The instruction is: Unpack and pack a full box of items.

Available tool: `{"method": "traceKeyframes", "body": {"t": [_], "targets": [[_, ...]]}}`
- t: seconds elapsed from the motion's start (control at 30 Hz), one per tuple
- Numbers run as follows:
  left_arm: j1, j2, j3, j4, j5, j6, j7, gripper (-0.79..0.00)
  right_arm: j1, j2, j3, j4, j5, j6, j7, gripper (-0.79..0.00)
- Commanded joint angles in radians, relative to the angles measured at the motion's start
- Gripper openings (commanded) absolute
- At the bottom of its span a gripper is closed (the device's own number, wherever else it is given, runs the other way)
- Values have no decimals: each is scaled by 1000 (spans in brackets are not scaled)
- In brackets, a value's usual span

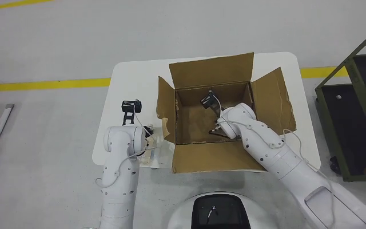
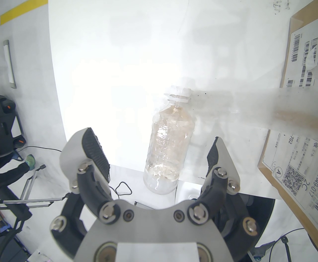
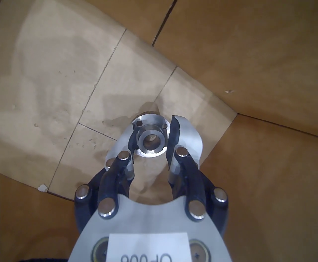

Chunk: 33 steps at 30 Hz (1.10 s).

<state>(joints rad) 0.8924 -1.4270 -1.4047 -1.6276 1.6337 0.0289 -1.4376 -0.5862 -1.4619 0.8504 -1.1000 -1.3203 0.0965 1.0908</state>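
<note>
white shipping labels with barcodes and a qr code on the box side; cut-off printed sticker on right gripper base.

Pale grey floor, smooth, evenly lit. Yellow line across floor, passing under white table; second yellow stripe at far left corner. Table rounded at corners; strong glare on its top in left wrist view. Dark green metal cart on wheels off table's right end, apart from it. Grey bar on floor off left side. Black cable looped on floor by table's near edge; thin metal stand near it.
</note>
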Motion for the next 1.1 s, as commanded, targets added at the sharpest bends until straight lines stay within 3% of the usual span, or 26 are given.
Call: {"method": "traceKeyframes", "body": {"t": [0.0,0.23,0.3,0.37,0.6,0.77,0.93,1.07], "targets": [[0,0,0,0,0,0,0,0,1,-3,0,9,2,-1,-3,-480],[0,0,0,0,0,0,0,0,-6,-10,5,23,-2,-6,-10,-536],[0,0,0,0,0,0,0,0,-8,-11,10,19,-3,-7,-10,-622],[0,0,0,0,0,0,0,0,-11,-12,17,11,-5,-5,-10,-785],[0,0,0,0,0,0,0,0,-31,-1,78,-85,-20,13,-5,-785],[0,0,0,0,0,0,0,0,-89,23,191,-278,-10,30,-4,-785],[0,0,0,0,0,0,0,0,-249,48,434,-522,287,14,-76,-785],[0,0,0,0,0,0,0,0,-365,60,567,-625,505,-40,-103,-785]]}}
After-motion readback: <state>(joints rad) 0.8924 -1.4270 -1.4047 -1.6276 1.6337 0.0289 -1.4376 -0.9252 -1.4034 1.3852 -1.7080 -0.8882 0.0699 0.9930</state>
